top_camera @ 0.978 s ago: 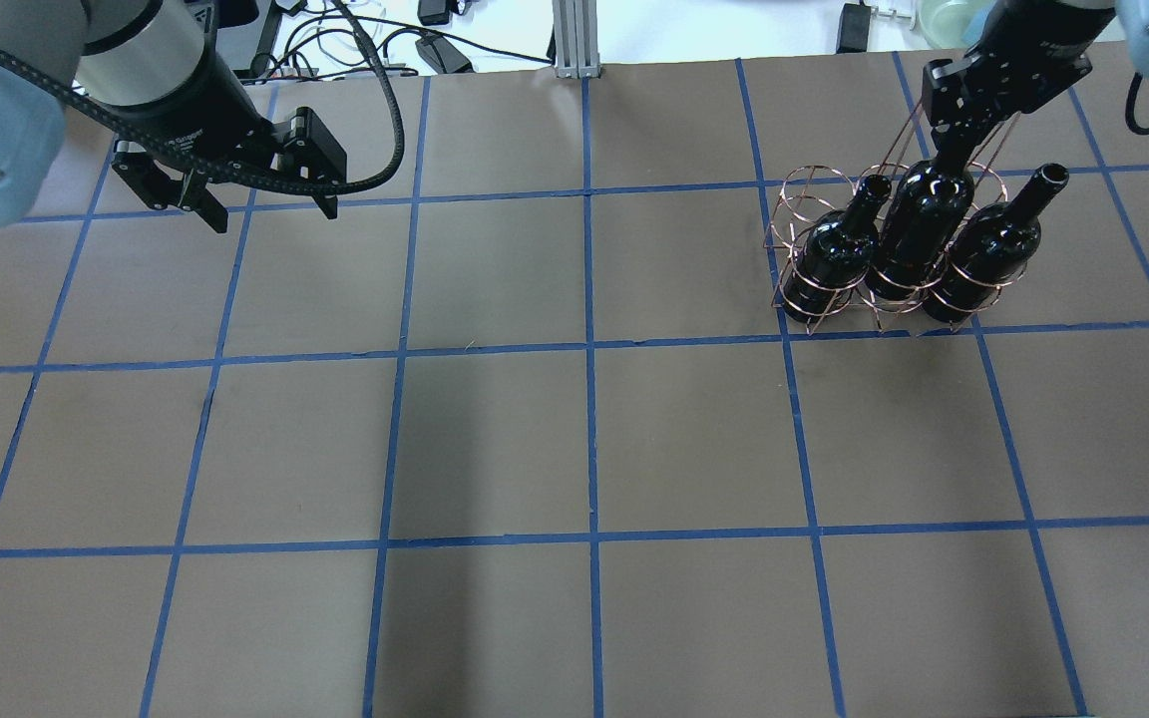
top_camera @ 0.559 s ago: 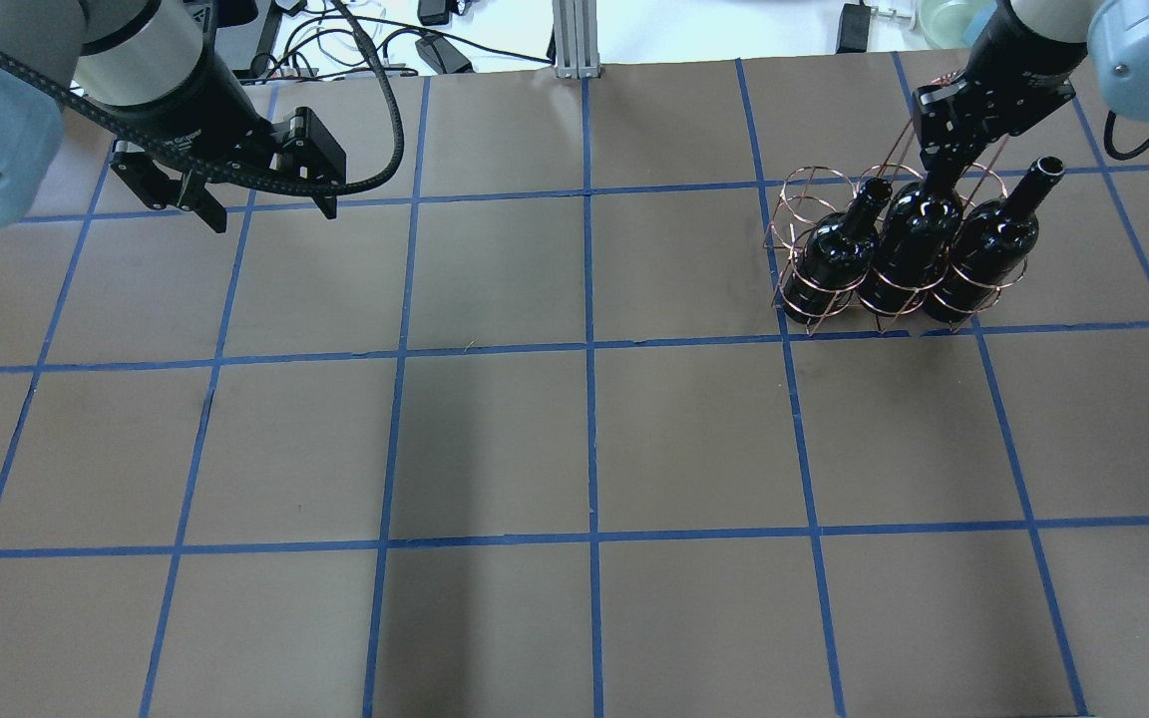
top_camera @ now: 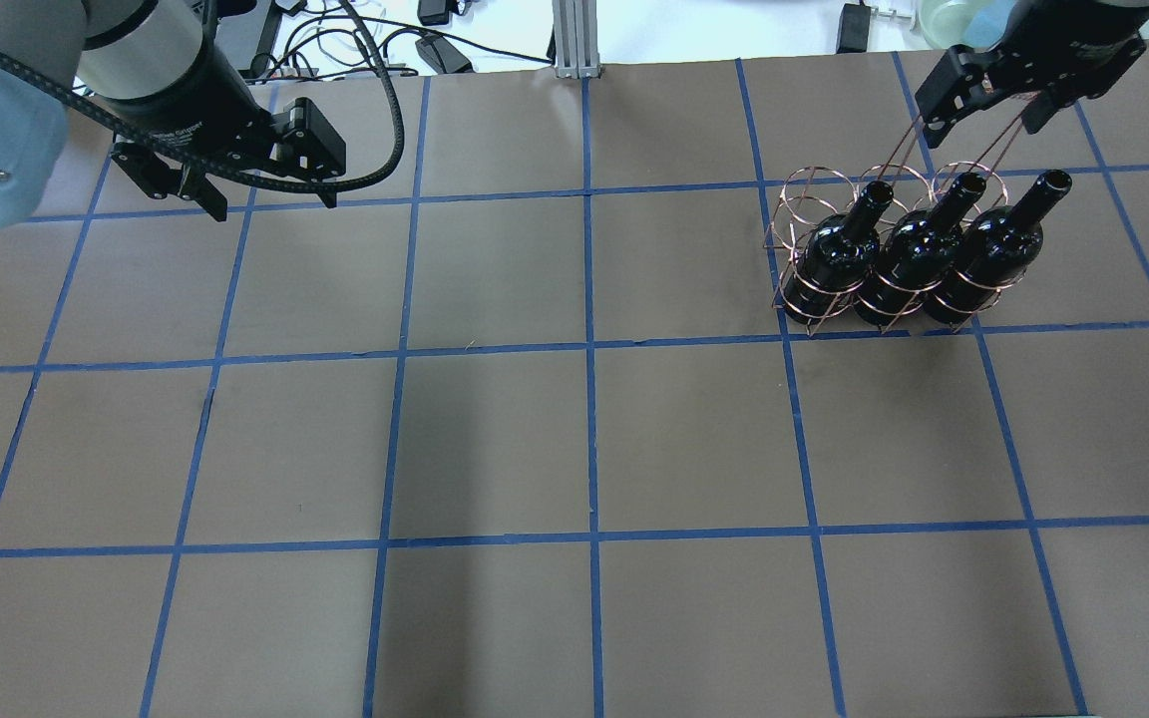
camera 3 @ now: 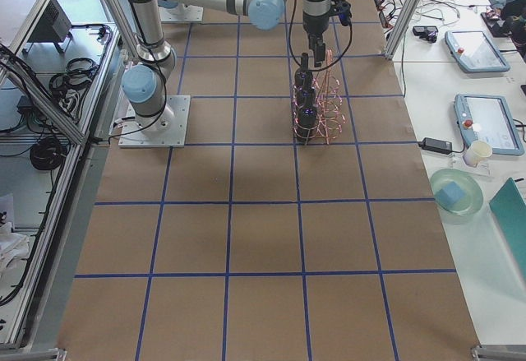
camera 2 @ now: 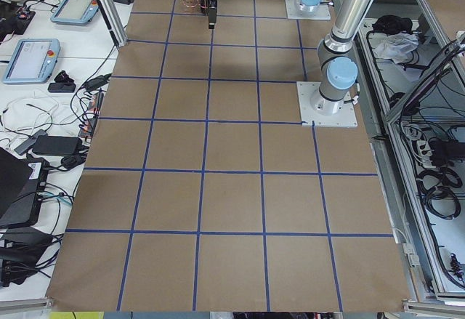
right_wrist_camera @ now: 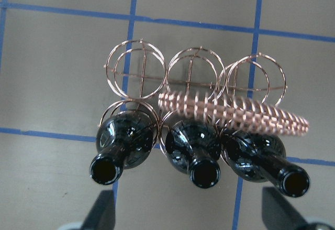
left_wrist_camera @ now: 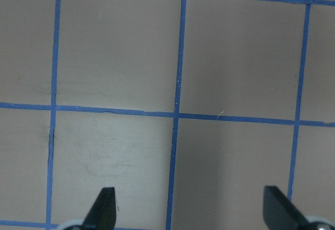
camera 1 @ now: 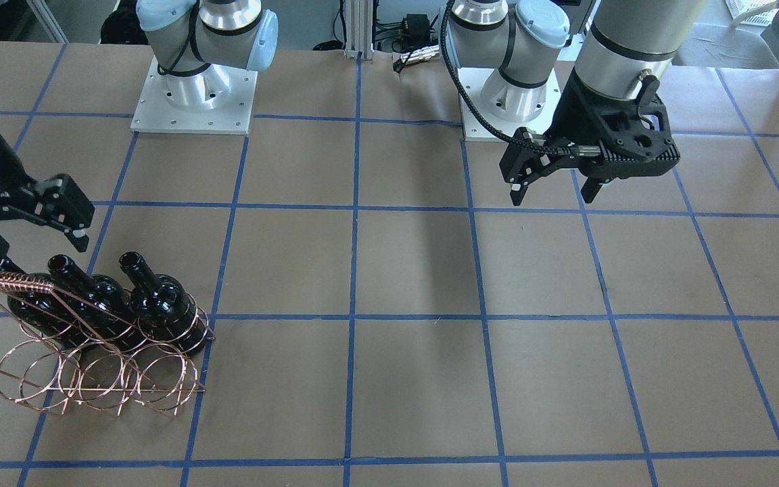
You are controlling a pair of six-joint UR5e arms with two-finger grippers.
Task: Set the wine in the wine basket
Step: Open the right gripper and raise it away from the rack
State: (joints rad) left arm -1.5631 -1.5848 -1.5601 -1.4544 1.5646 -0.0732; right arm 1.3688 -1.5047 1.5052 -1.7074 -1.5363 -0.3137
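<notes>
Three glossy black wine bottles stand side by side in the near row of the copper wire wine basket [top_camera: 800, 221], which also shows in the front view [camera 1: 92, 379]. The middle bottle [top_camera: 909, 261] stands free in its ring; in the right wrist view its mouth [right_wrist_camera: 205, 174] lies between the other two. The basket's far row of rings is empty. My right gripper [top_camera: 985, 110] is open and empty, above and behind the bottle necks, apart from them. My left gripper [top_camera: 270, 199] is open and empty over the far left of the table.
The basket's wire-wrapped handle [right_wrist_camera: 235, 115] leans across above the bottle shoulders, under my right gripper. Cables and power bricks [top_camera: 435, 50] lie beyond the table's far edge. Brown table [top_camera: 584, 449] with a blue tape grid spreads in front.
My right gripper lowered the middle bottle into its ring, opened, let go and rose away. The left arm has barely moved.
</notes>
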